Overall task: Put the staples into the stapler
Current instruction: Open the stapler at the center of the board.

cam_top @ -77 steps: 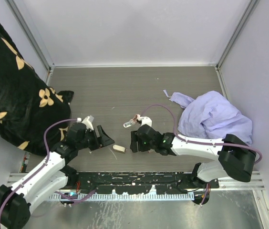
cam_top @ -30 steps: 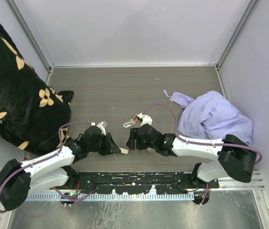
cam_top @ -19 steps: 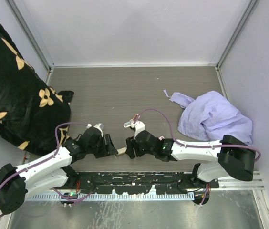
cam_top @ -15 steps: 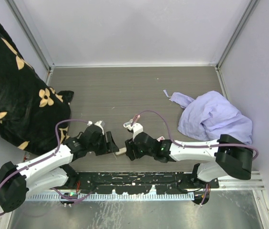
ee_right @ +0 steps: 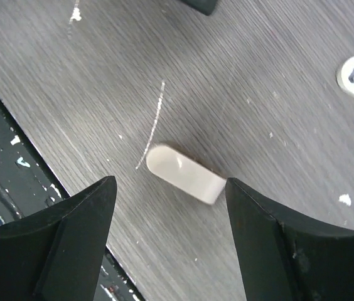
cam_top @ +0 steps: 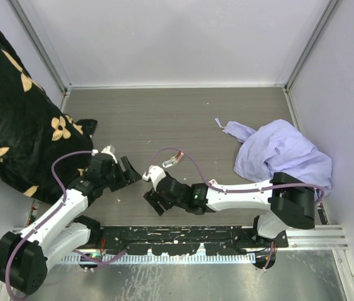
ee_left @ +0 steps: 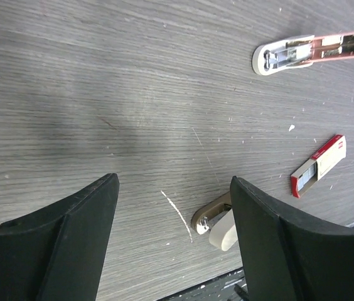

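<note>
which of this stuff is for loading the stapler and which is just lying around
For the job: two staplers, staples box.
Lying about: purple cloth, black floral blanket.

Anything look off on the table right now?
Yes. A small beige stapler lies loose on the table, a thin pale sliver beside it. The staples box sits partly slid open, apart from the staplers.

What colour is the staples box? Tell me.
The staples box is red and white, with a pale inner tray showing; clearest in the left wrist view.
</note>
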You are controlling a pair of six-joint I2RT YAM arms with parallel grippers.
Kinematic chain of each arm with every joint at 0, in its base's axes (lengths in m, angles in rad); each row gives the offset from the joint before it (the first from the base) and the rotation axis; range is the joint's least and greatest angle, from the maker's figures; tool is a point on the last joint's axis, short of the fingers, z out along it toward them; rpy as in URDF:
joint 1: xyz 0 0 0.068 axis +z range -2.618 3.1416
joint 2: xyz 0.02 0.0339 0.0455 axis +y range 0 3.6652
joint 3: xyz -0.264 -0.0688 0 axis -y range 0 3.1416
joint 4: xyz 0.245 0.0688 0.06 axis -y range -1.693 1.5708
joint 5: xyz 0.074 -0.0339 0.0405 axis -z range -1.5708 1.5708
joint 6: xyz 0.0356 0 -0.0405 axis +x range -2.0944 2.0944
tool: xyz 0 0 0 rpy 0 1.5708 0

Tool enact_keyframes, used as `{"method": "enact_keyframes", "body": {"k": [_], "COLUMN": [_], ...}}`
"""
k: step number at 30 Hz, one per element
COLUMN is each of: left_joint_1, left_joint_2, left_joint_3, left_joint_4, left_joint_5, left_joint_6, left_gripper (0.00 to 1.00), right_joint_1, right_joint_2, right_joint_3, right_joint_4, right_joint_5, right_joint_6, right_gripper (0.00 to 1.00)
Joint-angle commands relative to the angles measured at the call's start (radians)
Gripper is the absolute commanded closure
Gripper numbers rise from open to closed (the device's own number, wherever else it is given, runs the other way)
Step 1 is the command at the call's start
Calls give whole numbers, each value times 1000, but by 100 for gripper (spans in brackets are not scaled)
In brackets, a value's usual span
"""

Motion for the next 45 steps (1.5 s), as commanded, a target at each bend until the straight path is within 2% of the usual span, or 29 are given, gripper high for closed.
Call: {"method": "enact_keyframes", "body": {"k": [1,9,20,25,29,33,38,45], "left_joint_1": [52,80,92,95,97,98,98,99], "left_joint_2": [-51,-114,-96,-102,-95,-85,-94,-131], "left_joint_3": [-5,-52,-60,-55,-55,-61,-75,-97], "left_joint_4": [-20,-24,-17,-27,-32,-24,-2,92], "left_joint_5": [67,90,122,130,160,211,324,510], "left_joint_6": [69,41,44,43,39,20,-27,-125], "left_gripper": [26,27,28,28,29,32,33,39], "right_joint_1": [0,-31,-53,-58,-80,-114,-150,-212], "right_joint_2": [62,158,234,235,200,151,55,-105], "right_joint_3": [113,195,219,220,211,174,100,6], "right_joint_4": [-30,-109,-118,-115,-113,-77,1,111], "right_joint_5": [-105,-221,-150,-150,-191,-242,-297,-456], "right_joint_6": [-282,-440,-528,-543,-519,-480,-418,-336], "right_gripper": [25,29,36,50,65,88,94,96]}}
